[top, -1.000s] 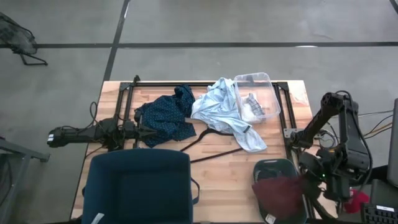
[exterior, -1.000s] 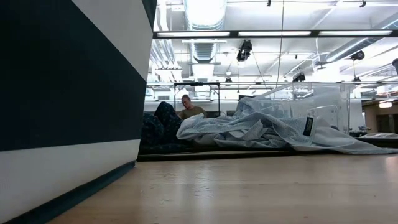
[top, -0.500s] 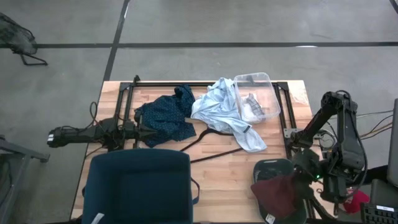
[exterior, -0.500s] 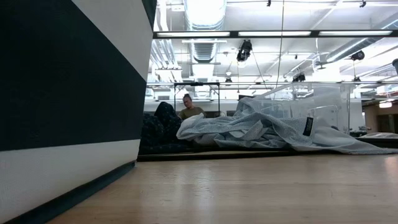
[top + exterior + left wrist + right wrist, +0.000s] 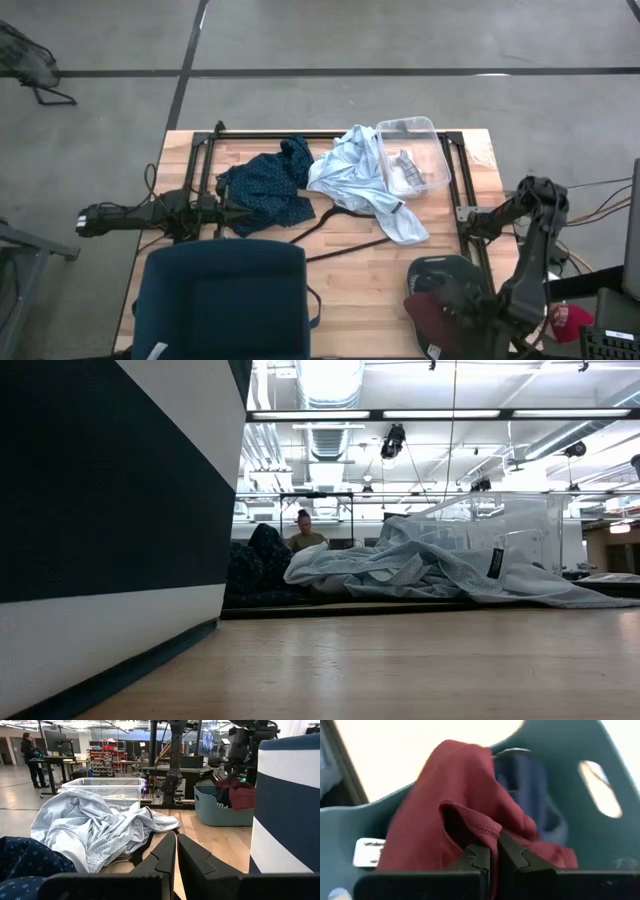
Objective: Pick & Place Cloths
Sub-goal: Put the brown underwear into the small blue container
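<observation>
Maroon cloth hangs pinched in my right gripper, directly over the teal tub at the table's near right corner, so it only has to drop. My left gripper waits clenched near the dotted shirt.

Cluttered tabletop — bin beside it.
</observation>
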Tool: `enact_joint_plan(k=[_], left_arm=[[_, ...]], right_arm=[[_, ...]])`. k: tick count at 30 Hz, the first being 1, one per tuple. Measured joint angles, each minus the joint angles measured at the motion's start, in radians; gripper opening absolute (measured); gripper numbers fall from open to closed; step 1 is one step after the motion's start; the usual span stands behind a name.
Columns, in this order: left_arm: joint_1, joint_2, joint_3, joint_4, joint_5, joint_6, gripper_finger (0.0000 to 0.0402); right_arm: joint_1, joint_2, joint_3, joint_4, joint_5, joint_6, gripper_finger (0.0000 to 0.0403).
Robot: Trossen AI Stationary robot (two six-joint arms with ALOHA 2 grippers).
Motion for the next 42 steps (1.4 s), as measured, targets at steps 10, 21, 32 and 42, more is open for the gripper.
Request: enact_joint_plan(k=[10, 21, 32, 42], left_arm=[[0.0, 0.0, 0.0, 0.0, 0.0, 0.0, 0.0023], [0.0, 0.0, 0.0, 0.0, 0.0, 0.0, 0.0023], [0.0, 0.0, 0.0, 0.0, 0.0, 0.0, 0.0023], [0.0, 0.0, 0.0, 0.0, 0.0, 0.0, 0.0023]], right_arm=[[-0.093, 0.111, -0.007, 0.124, -0.119, -0.188, 0.0008], [-0.132, 0.129, -0.101, 0.192, -0.279, -0.192, 0.0008], [-0.15, 0.129, -0.093, 0.146, -0.31, -0.133, 0.0021], [-0.161, 0.129, 0.029, -0.065, -0.27, -0.101, 0.0109]])
